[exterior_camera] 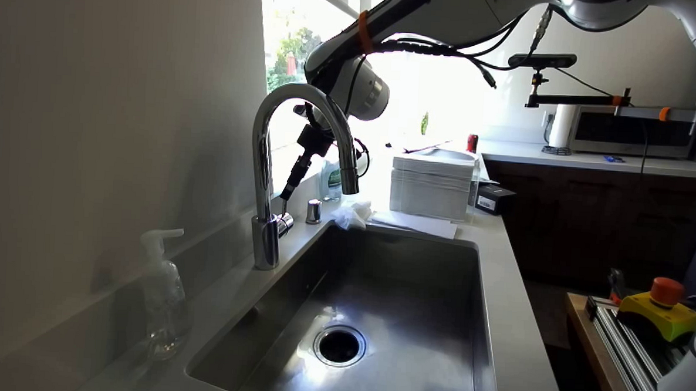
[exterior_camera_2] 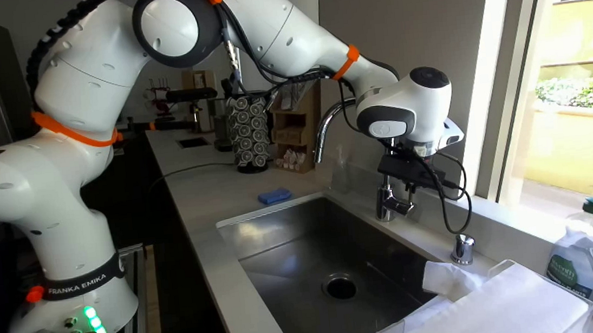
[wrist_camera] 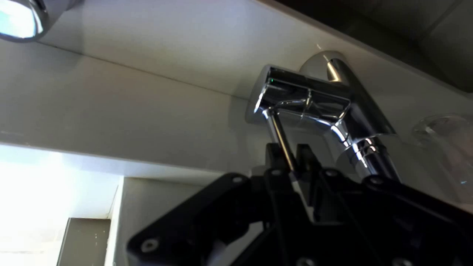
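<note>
A chrome gooseneck faucet (exterior_camera: 260,150) stands behind the sink and also shows in an exterior view (exterior_camera_2: 321,137) and in the wrist view (wrist_camera: 364,99). Its thin handle rod (wrist_camera: 279,133) sticks out from the side of the faucet body. My black gripper (wrist_camera: 288,149) has its two fingertips close together on either side of the rod, closed on it near its free end. In both exterior views the gripper (exterior_camera: 285,197) points down at the handle; the black gripper body (exterior_camera_2: 411,172) partly hides the handle there. The rod's end is hidden between the fingers.
The steel sink (exterior_camera: 408,304) lies in front of the faucet. A chrome cap (exterior_camera: 314,211), a clear soap dispenser (exterior_camera: 164,305), a dish soap bottle (exterior_camera_2: 572,265) and a white paper stack (exterior_camera: 430,190) stand around it. A blue sponge (exterior_camera_2: 275,196) lies beyond. The window is close to the arm.
</note>
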You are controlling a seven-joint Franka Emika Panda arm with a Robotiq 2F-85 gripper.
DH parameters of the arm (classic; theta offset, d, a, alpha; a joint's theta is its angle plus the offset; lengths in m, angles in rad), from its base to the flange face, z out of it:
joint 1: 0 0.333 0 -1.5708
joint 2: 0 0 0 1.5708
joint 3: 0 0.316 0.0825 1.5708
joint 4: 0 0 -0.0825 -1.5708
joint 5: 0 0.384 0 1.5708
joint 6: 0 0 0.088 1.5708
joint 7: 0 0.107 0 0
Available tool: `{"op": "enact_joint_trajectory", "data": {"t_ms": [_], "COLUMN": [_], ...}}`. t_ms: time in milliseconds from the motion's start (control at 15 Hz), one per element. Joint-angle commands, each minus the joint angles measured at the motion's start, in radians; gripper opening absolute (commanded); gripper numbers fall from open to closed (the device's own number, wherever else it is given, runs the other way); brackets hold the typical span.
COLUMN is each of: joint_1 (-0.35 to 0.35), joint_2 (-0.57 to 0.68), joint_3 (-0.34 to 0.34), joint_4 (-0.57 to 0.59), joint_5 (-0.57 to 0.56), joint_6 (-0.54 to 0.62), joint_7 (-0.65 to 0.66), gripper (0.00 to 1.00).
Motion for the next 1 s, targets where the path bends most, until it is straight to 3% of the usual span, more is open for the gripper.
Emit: {"op": "enact_joint_trajectory", "data": {"t_ms": [0,133,200,267,800,933], "joint_1": [0.023,0.022,0.02,0.021,0.056,0.069], "joint_2": [-0.064,-0.068,-0.071,-0.074,-0.147,-0.174], "joint_3": [0.013,0.012,0.013,0.011,-0.041,-0.059], "joint_4": [-0.054,-0.059,-0.062,-0.068,-0.133,-0.151], "joint_5": [0.021,0.023,0.024,0.024,-0.012,-0.029], "joint_6": [-0.059,-0.055,-0.055,-0.049,-0.012,-0.011], "joint_7": [0.038,0.037,0.033,0.033,0.116,0.14], "gripper": [0.09,0.11,0.2,0.4,0.98,1.0]}}
